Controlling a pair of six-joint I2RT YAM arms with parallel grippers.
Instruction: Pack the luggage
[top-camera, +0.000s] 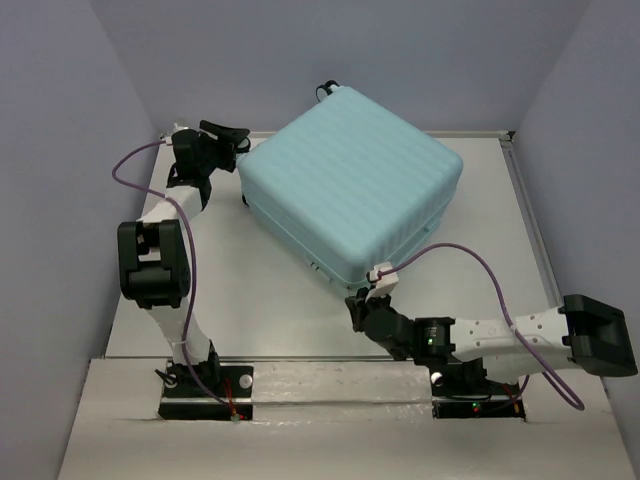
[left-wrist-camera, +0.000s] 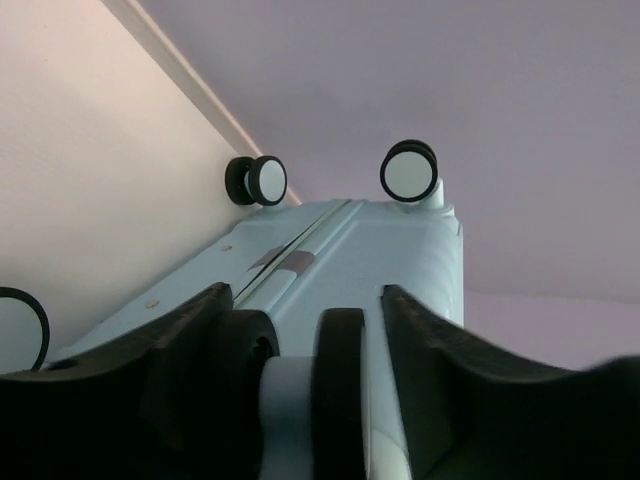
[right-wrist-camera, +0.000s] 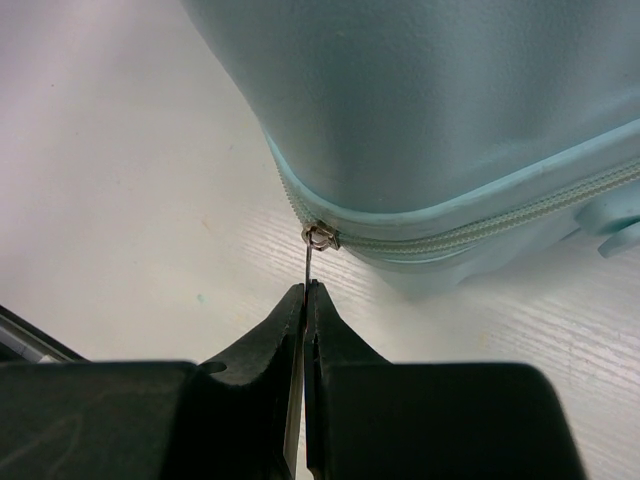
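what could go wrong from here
1. The right gripper pinches only the thin zipper pull at its very fingertips. A sideways tug could slip the pull out or bend it.
2. The left gripper straddles a round wheel that may swivel, so the suitcase could twist on the table instead of staying braced.

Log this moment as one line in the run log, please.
luggage closed, flat on table | left pincer open around wheel | right pincer shut on zip pull
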